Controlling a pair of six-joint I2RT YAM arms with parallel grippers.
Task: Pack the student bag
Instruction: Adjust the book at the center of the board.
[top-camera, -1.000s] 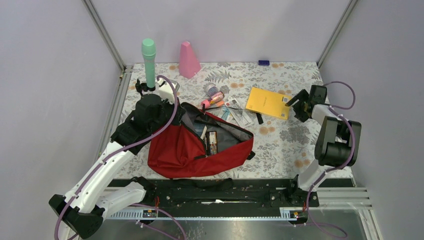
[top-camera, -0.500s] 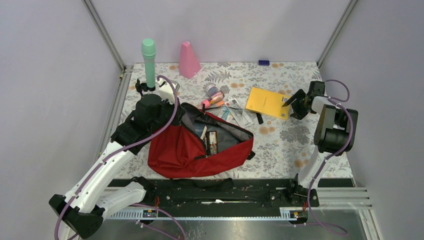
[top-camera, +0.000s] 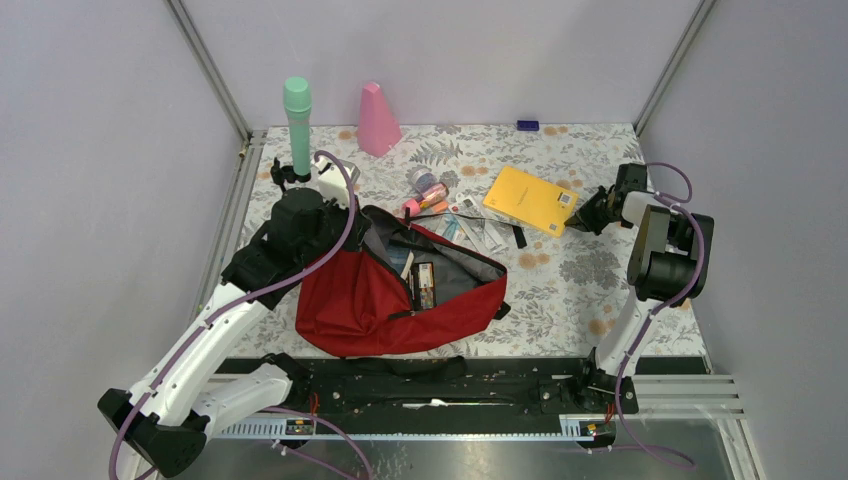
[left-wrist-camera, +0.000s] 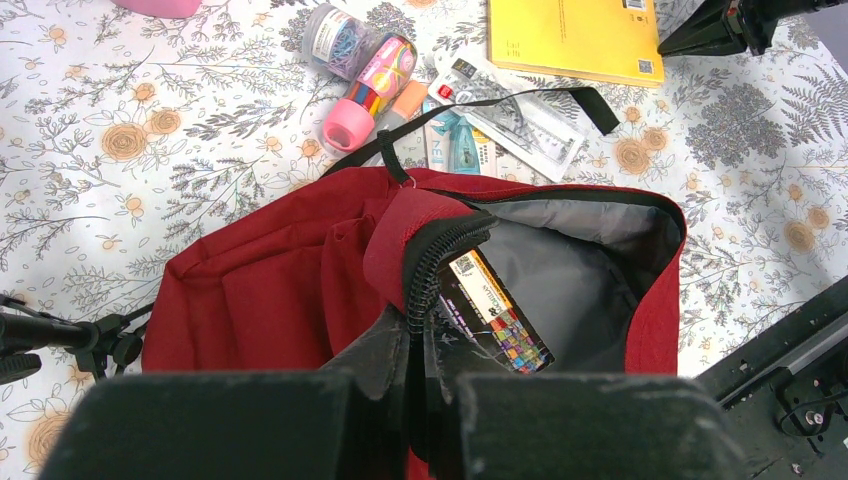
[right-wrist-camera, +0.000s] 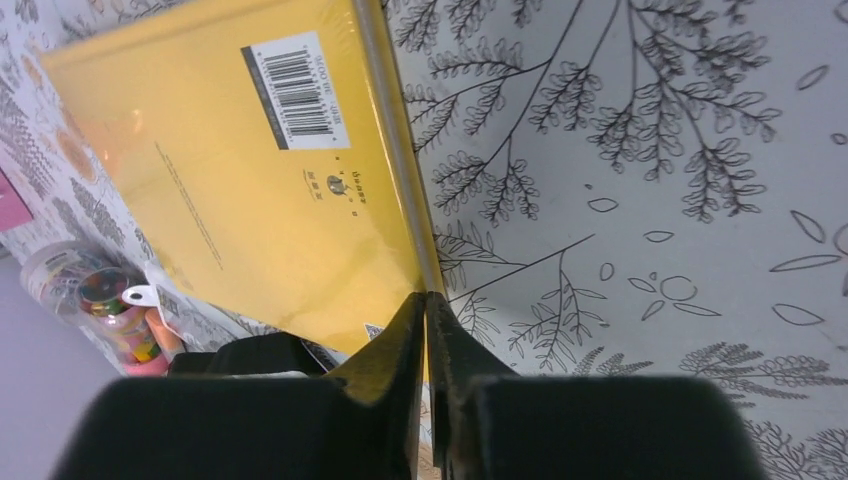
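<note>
notebook (right-wrist-camera: 250, 180) just nudged by right end effector (right-wrist-camera: 425, 310)

a sec ago its jaws stood wide, short of the yellow cover; now they've closed at its edge & the book sits skewed. you prob want the next item ready to lift. left end effector (left-wrist-camera: 418, 345) is clamped on the zip rim of the student bag (top-camera: 370, 295), which lies front-left on the desk (top-camera: 600, 290), mouth open w/ some items inside. desk: floral cloth. room: plain lilac walls (top-camera: 480, 50), metal frame posts (top-camera: 205, 65).
</note>
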